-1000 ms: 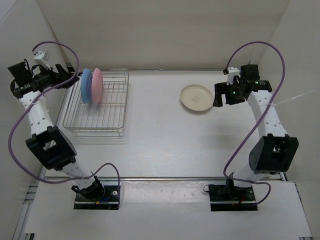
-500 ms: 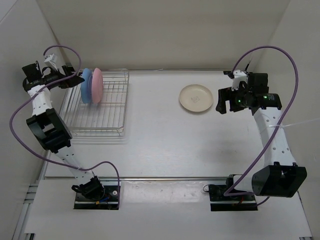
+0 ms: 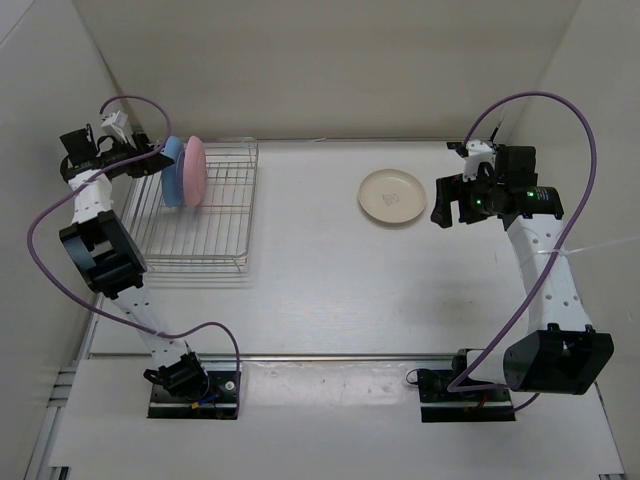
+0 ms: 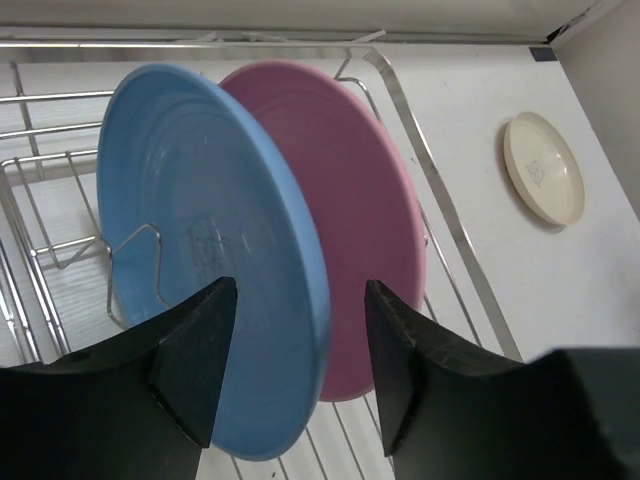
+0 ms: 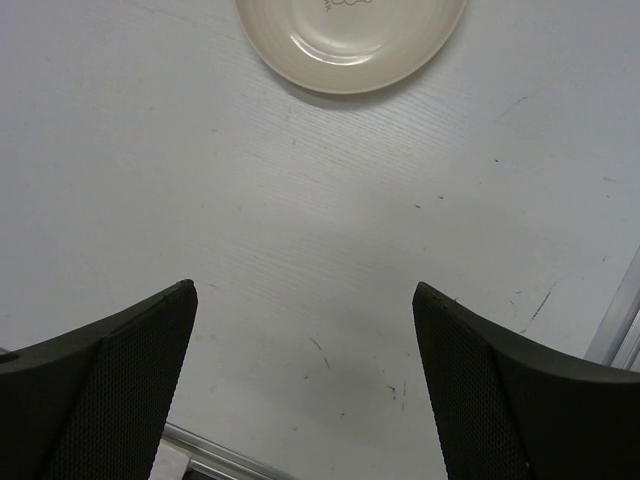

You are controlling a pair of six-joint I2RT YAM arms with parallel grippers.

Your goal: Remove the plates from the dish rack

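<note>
A blue plate and a pink plate stand upright at the back of the silver wire dish rack. My left gripper is open just left of them; in the left wrist view its fingers straddle the blue plate's near rim, with the pink plate right behind, and nothing is gripped. The cream plate lies flat on the table at the right. My right gripper is open and empty beside it; the cream plate shows at the top of the right wrist view.
The rack's wires run close by the plates. White walls enclose the table on the left, back and right. A metal rail runs along the table's edge in the right wrist view.
My left gripper has swung in toward the blue plate's rim. My right gripper first drew back from the cream plate, then held still.
</note>
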